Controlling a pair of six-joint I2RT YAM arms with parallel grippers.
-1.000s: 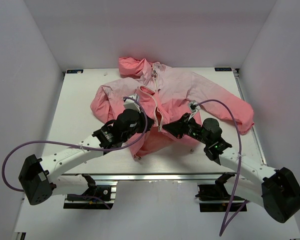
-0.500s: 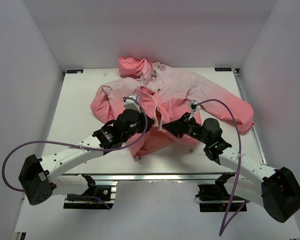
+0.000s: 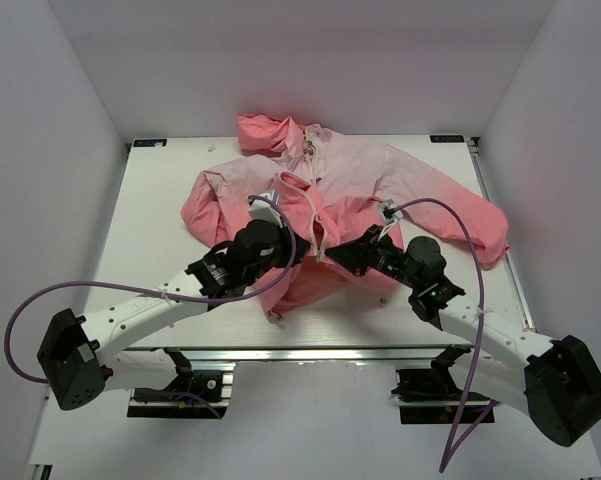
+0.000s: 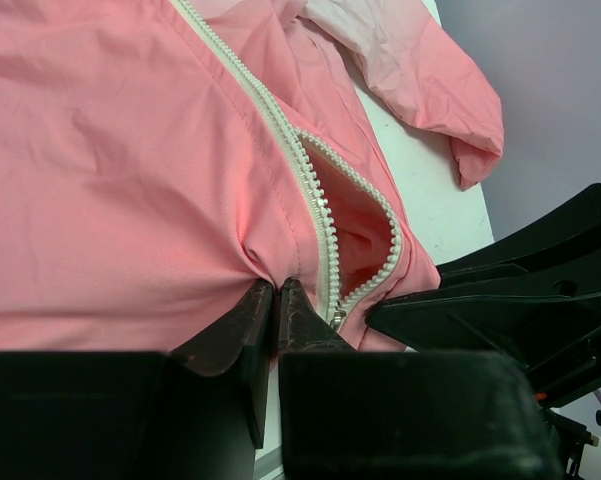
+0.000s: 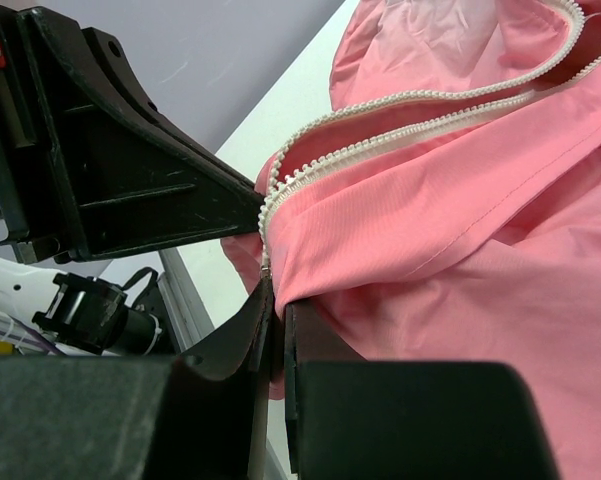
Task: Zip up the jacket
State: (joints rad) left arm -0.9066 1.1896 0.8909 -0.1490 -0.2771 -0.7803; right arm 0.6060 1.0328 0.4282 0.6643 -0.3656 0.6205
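Note:
The pink jacket [image 3: 360, 180] lies spread on the white table, hood at the back, coral hem toward me. Its whitish zipper [image 4: 280, 130] runs open down the front, the two rows of teeth parted near the hem. My left gripper [image 3: 302, 250] is shut on a pinch of the coral fabric just left of the zipper [image 4: 270, 285]. My right gripper [image 3: 332, 253] is shut on the fabric edge at the zipper's lower end [image 5: 277, 290], where the small metal slider hangs. The two grippers sit close together, facing each other across the zipper.
The table [image 3: 150, 230] has a raised frame rail along its near edge [image 3: 310, 352]. White walls close in the left, right and back. The jacket's right sleeve [image 3: 485, 235] reaches toward the right edge. Purple cables loop off both arms.

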